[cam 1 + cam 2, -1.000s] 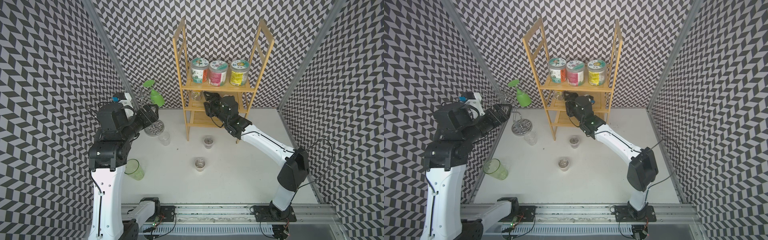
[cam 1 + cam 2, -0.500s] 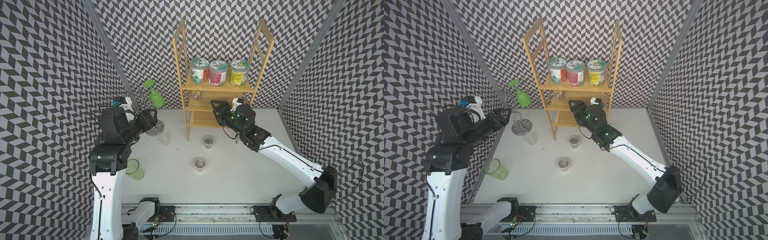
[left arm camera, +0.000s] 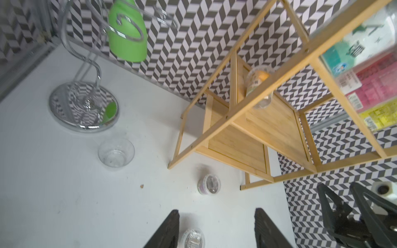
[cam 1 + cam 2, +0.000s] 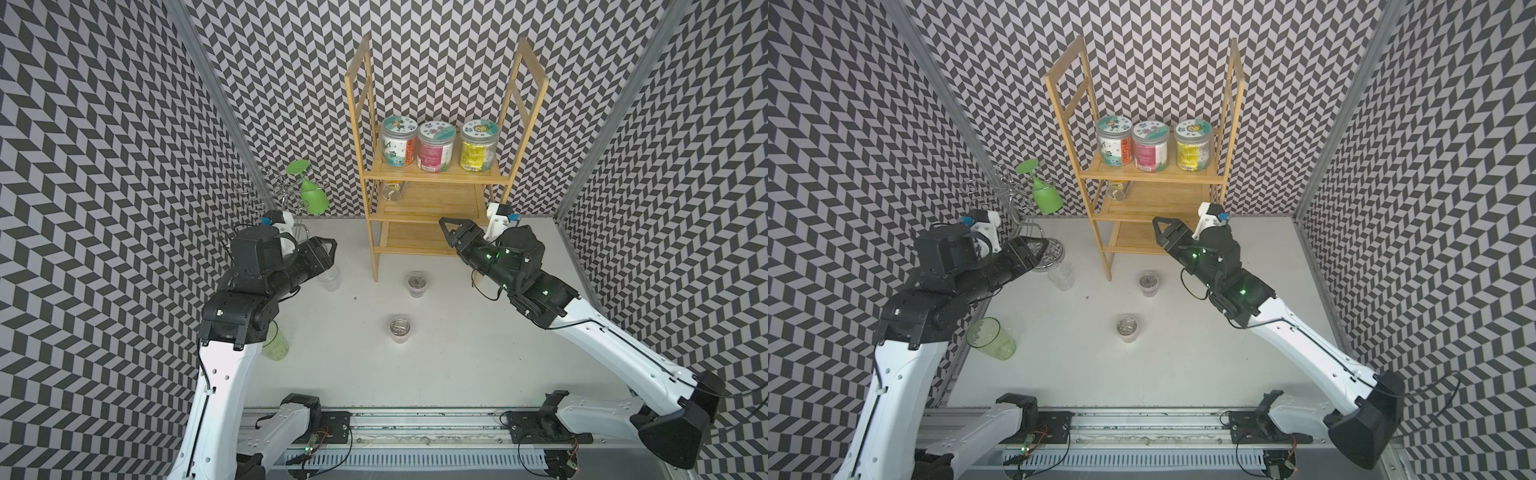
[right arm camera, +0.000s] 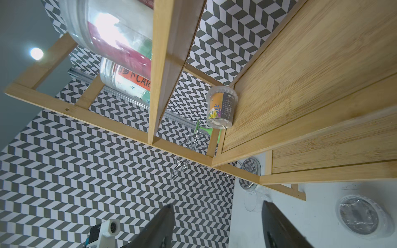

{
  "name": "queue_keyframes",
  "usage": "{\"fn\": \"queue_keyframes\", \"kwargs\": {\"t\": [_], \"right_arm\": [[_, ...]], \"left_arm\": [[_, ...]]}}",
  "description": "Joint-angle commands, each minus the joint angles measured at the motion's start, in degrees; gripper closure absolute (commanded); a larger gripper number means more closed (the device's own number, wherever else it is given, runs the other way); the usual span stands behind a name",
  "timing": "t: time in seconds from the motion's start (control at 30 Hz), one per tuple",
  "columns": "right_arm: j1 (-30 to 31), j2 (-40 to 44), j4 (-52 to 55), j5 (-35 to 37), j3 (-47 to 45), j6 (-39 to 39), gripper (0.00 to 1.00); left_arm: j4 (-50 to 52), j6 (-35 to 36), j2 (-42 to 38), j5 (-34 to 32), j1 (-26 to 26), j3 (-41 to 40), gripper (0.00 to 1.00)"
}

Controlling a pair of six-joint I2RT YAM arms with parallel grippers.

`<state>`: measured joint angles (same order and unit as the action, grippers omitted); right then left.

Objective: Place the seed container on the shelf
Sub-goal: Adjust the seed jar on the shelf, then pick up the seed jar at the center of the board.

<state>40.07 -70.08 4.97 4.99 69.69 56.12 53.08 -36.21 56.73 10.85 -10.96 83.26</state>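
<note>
Black-fingered, the right gripper [image 5: 217, 206] is seen with its jaws set apart and nothing held between them. It is raised off the table [image 4: 457, 353] and pointed at the shelf [image 4: 432, 199], close to the right front post, at about the level of the lower tiers. The seed tub [image 5: 221, 107], clear with an orange label, is found on the middle tier, at its left end under the top tier; whether it stands or lies cannot be told. It is well apart from both grippers.

On the top tier a teal jar [image 4: 399, 143], a pink jar [image 4: 436, 145] and a yellow jar [image 4: 478, 143] are lined up side by side. A second tub [image 4: 417, 282] is placed on the table just before the shelf's foot, and a third tub [image 4: 401, 328] nearer the rail.

The left gripper [image 3: 217, 211] is likewise shown with its jaws apart and empty. It is held above the table near a clear cup [image 3: 116, 152], aimed toward the shelf. Beyond the cup a chrome stand [image 3: 64, 111] is set, from which a green glass [image 4: 312, 197] is hung upside down. A green tumbler [image 4: 990, 338] is placed beside the left arm.
</note>
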Motion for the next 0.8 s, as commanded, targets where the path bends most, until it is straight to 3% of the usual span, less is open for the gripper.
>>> {"fn": "queue_keyframes", "kwargs": {"t": [0.0,0.3,0.5,0.63,0.77], "right_arm": [[0.4,3.7,3.8,1.6,-0.4,-9.4,0.32],[0.4,14.5,8.8,9.6,-8.7,-18.8,0.31],[0.4,17.4,15.4,12.7,-9.9,-20.7,0.32],[0.4,19.7,16.1,13.5,-12.0,-20.1,0.32],[0.4,21.4,16.8,14.2,-13.2,-19.9,0.32]], "left_arm": [[3.6,-2.5,-0.7,-3.2,-3.9,-1.6,0.37],[15.6,-2.2,6.8,-3.7,-18.1,-3.3,0.27],[18.3,-2.3,13.8,-3.3,-28.7,-6.4,0.19],[17.4,-2.6,17.7,-2.2,-32.7,-8.6,0.12],[16.8,-2.3,20.8,-3.1,-33.3,-8.2,0.08]]}}
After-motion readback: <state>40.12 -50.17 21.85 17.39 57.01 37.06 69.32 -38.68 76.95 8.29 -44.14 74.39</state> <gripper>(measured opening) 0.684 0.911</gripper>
